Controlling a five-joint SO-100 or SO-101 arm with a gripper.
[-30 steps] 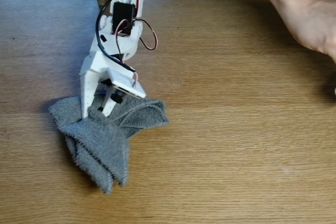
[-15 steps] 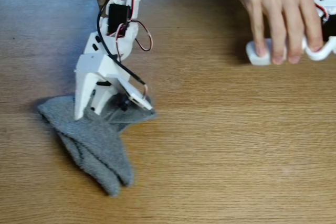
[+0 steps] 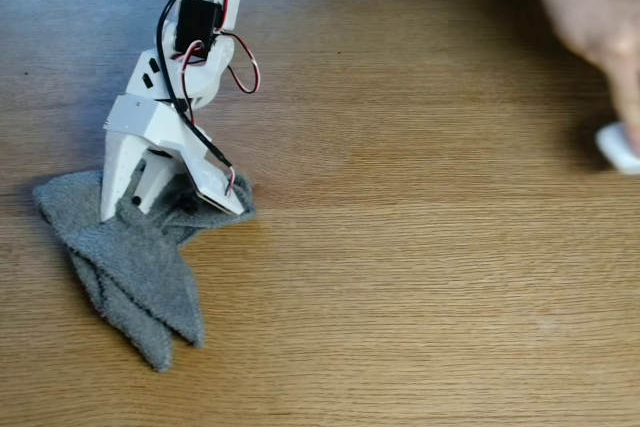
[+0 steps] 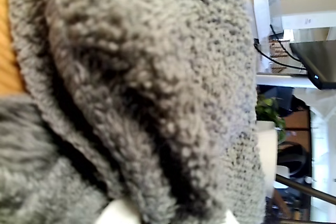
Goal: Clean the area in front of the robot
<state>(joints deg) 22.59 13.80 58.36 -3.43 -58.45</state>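
The wooden bench [image 3: 420,277] is big and mostly bare, and this is the area to clean. The white robot arm [image 3: 190,42] leans down at the left of the fixed view. A grey towel [image 3: 130,267] lies crumpled under it, touching the wood. The robot's hand [image 3: 128,205] pinches the top of the towel, and up close in the wrist view the fluffy grey towel [image 4: 136,87] bunches right at the camera.

Things could go wrong. The towel is folded up small, so it may wipe just a thin strip and miss spots. The grip is only on a bit of cloth, so the towel could slip out if it drags hard. A person's hand [image 3: 590,7] rests at the far right on a small white piece [image 3: 620,145]. The arm could bump it if it swings that way.
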